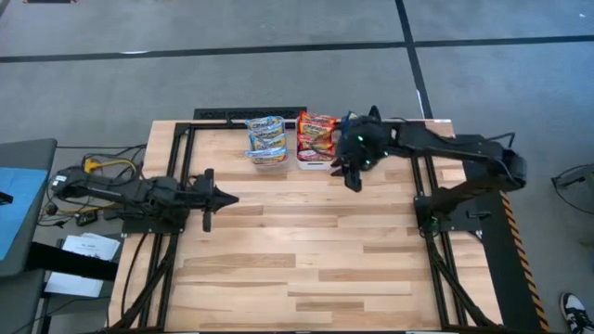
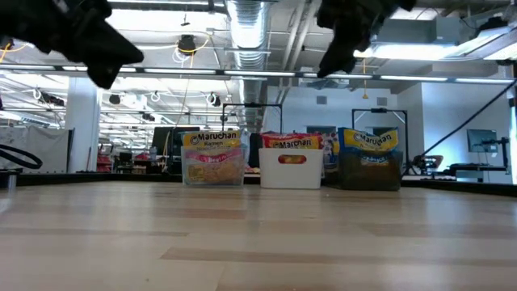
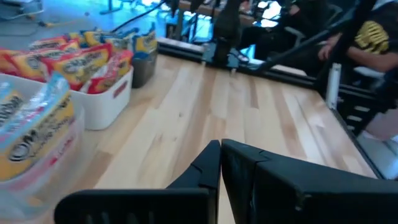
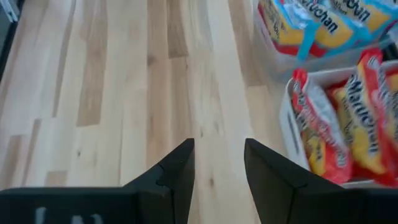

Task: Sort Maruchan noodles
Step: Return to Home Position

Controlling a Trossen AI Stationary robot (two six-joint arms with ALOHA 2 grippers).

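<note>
Your right gripper (image 4: 219, 148) (fingers spread, empty) hangs beside the white bin (image 1: 314, 165); swing home low and you may clip its rim, spilling noodles (image 1: 317, 133). Left gripper (image 1: 225, 197), pressed together, waits apart.

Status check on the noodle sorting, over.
Left gripper shut, empty, left side of table. Right gripper open, empty, near white bin. Noodle packs binned. Nothing in the way.

Tabletop (image 1: 306, 269) open across front and middle: wide passage. Far edge blocked by a row of clear bin (image 1: 269, 156), white bin (image 1: 314, 163) and dark bin (image 2: 370, 171). Right claw (image 1: 351, 178) hangs just before the white bin. Left claw (image 1: 230, 198) reaches in from the left side.
</note>
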